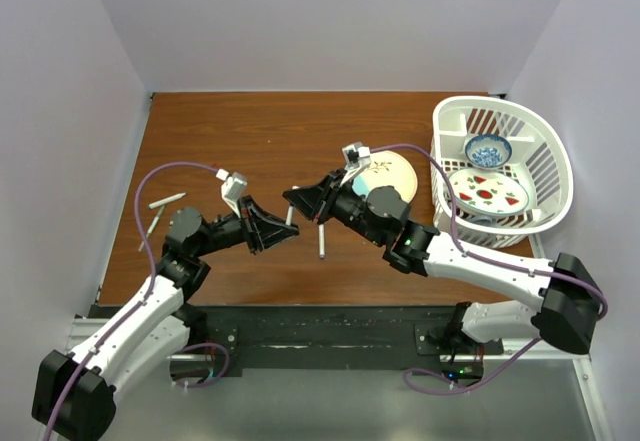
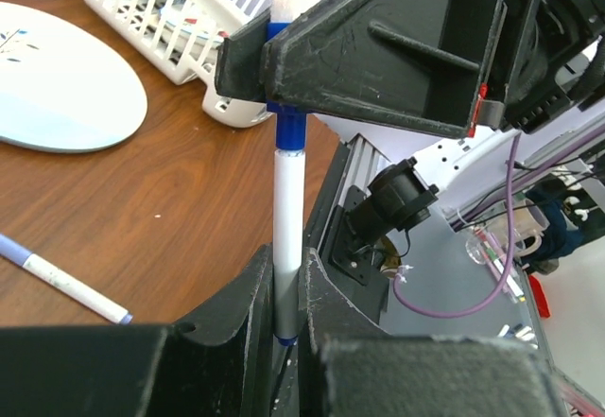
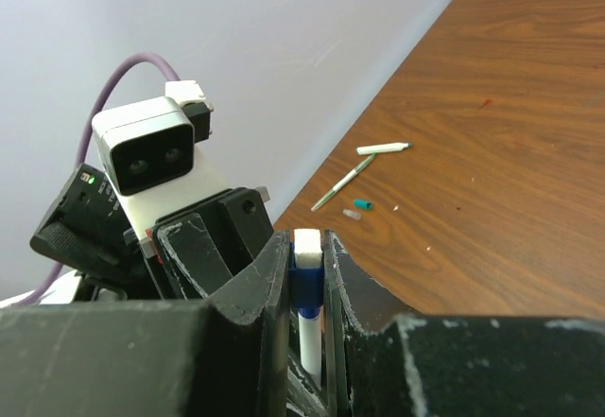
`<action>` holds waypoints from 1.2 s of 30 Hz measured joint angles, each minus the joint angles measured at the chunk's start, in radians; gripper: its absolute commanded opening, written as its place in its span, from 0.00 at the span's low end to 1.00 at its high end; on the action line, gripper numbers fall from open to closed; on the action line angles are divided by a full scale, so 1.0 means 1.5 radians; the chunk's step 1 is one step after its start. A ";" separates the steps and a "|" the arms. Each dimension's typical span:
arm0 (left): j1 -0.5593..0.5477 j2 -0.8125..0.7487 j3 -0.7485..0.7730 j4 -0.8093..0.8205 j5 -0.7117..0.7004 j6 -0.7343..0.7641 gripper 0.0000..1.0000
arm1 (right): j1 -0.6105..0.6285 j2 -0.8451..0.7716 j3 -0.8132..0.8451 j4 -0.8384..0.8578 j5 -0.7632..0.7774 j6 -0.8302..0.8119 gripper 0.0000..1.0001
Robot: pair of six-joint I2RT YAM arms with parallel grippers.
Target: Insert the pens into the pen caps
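A: What has the left pincer (image 2: 286, 275) got?

B: It is closed on a pen (image 2: 288, 218), low on the white barrel. That leaves the upper end free of the fingers, ready to go into something.

A: And the right pincer (image 3: 307, 243)?

B: It is clamped on a blue cap (image 3: 305, 283), one finger on either side. It faces the left one, both raised off the counter (image 1: 250, 131), so pen and cap lie on one line.

A: Are they joined?

B: The pen's end meets the cap's mouth. How deep it sits I can't tell, since the right fingers cover that part. I judge this to be the pushing-home step.

A: Why do it in the air?

B: With two grips on one axis, one arm can push while the other braces. A slight tilt would likely jam so thin a barrel.

A: What lies farther out?

B: A second pen (image 1: 321, 241) lies on the counter just below the pincers. Near the left edge are a third pen (image 3: 383, 148) and a thin greenish stick (image 3: 342, 182), with a green cap (image 3: 360, 204) close by. A plate (image 1: 398, 173) and a basket (image 1: 548, 166) sit to the right, clear of the work.
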 measured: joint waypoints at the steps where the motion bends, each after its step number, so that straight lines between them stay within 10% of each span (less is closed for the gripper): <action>1: 0.000 0.006 0.004 -0.007 -0.002 0.004 0.00 | -0.001 0.003 -0.004 0.008 0.004 0.001 0.00; 27: -0.004 0.056 0.094 -0.190 -0.022 0.108 0.00 | 0.014 0.024 -0.048 0.087 0.083 0.008 0.00; 36: 0.004 0.056 0.127 -0.159 -0.019 0.111 0.00 | 0.081 -0.040 0.014 -0.118 0.117 0.001 0.63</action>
